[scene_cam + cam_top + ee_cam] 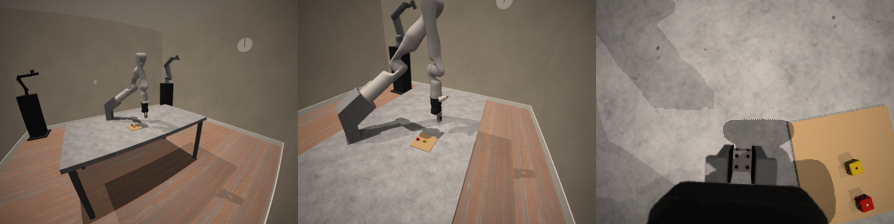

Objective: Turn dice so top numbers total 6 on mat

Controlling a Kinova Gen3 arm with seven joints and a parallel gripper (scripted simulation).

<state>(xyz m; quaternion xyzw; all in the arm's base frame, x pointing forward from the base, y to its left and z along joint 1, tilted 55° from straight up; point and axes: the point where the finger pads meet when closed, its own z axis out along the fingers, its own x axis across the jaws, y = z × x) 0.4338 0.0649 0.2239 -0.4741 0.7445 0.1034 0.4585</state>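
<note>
My gripper (742, 158) is shut on a pale grey die (742, 161) whose face toward the wrist camera shows four pips. It hangs well above the table, beyond the far edge of the tan mat (424, 143); it also shows in the top view (439, 118) and the exterior view (145, 115). On the mat lie a yellow die (854, 167) and a red die (863, 202), side by side; they also show in the top view, the yellow die (424, 140) and the red die (417, 138). The red die shows one white pip on top. The yellow die's top face shows one black pip.
The mat (841, 160) lies flat on the grey table top (128, 131). The arm's grey base block (353, 113) stands left of the mat. Two black pedestals with small arms (32, 115) (167, 92) stand on the floor beyond the table.
</note>
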